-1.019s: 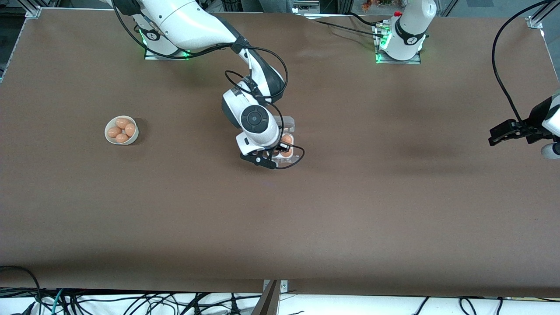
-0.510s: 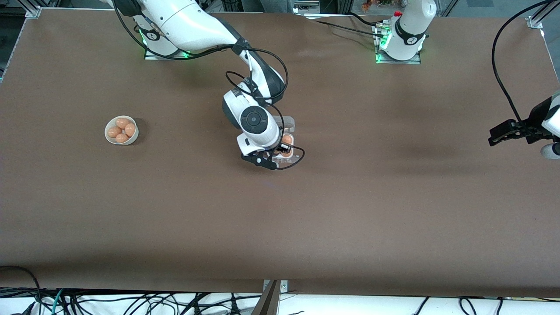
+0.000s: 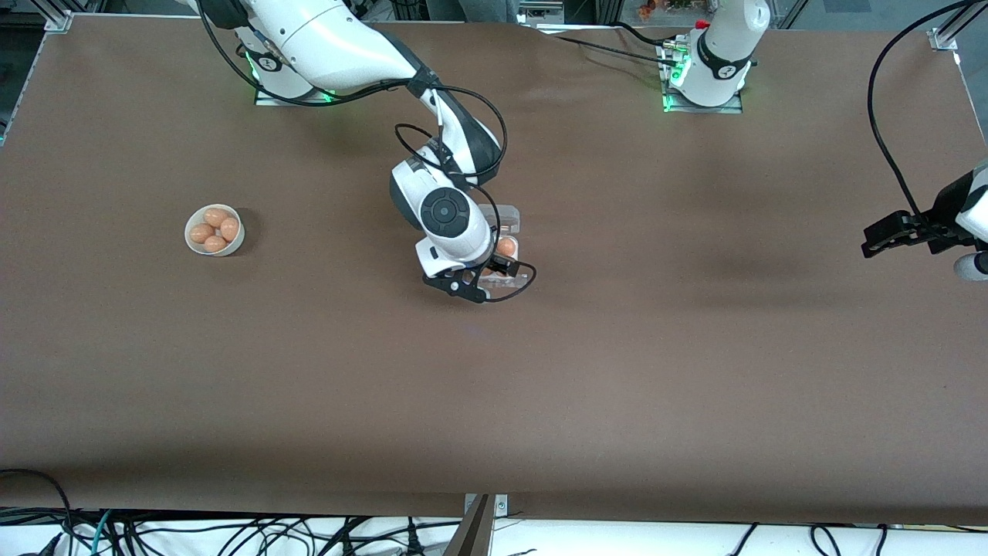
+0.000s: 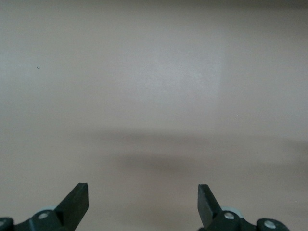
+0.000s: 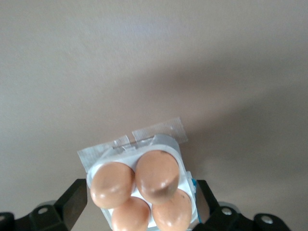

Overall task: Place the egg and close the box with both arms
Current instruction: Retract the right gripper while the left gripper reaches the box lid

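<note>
Clear-plastic box (image 5: 142, 185) at mid-table sits right under the right gripper (image 5: 142, 202), its fingers spread wide around four eggs (image 5: 156, 174). Only the right wrist view shows all four; the left gripper (image 4: 143, 202) waits open over bare table (image 3: 695, 371).

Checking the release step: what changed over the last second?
The right gripper, over the box, opened and let the egg go into a cell; all four cells now hold eggs. Its wrist shifted slightly. The lid stays open, the bowl of eggs unmoved, and the left gripper still waits open over bare table.
</note>
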{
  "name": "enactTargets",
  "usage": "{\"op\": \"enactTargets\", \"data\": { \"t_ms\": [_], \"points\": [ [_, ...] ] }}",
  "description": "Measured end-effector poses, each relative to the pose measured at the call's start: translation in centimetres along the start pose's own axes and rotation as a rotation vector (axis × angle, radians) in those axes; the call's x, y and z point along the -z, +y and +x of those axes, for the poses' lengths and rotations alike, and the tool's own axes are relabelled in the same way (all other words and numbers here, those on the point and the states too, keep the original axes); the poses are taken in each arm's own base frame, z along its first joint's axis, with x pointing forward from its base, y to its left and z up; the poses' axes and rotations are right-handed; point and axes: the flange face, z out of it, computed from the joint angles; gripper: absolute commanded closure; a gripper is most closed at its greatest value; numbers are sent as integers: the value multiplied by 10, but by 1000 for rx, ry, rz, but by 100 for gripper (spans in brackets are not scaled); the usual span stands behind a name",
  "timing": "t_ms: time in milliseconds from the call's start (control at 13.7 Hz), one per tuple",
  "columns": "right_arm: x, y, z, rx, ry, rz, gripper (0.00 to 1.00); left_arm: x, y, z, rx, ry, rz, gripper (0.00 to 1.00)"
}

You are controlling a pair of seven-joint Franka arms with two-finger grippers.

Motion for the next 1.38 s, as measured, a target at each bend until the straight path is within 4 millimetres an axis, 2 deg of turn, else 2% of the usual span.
{"op": "enactTargets", "data": {
  "t_ms": [146, 291, 437, 510, 655, 801, 946, 1165, 1310, 1383],
  "points": [
    [11, 6, 18, 0, 14, 13, 0, 0, 0, 0, 0, 0, 0, 0],
    [23, 22, 48, 18, 24, 23, 0, -2, 5, -1, -8, -14, -1, 0],
    [37, 40, 76, 31, 24, 16, 0, -6, 26, -9, -44, -82, -3, 0],
    [47, 50, 88, 44, 27, 6, 0, -8, 46, -14, -80, -113, -5, 0],
    [70, 72, 108, 69, 30, -27, 0, -10, 103, -28, -136, -163, -9, 0],
    [94, 95, 125, 93, 25, -63, 0, -10, 163, -46, -126, -204, -50, 11],
    [116, 118, 142, 118, 28, -89, 0, -15, 219, -63, -95, -256, -119, 32],
    [149, 148, 162, 148, 36, -92, 0, -35, 283, -85, -95, -361, -198, 66],
    [175, 184, 179, 171, 31, -83, 0, -57, 324, -101, -58, -435, -184, 82],
    [189, 208, 187, 193, 27, -75, 0, -70, 347, -112, -34, -469, -156, 86]
  ]
}}
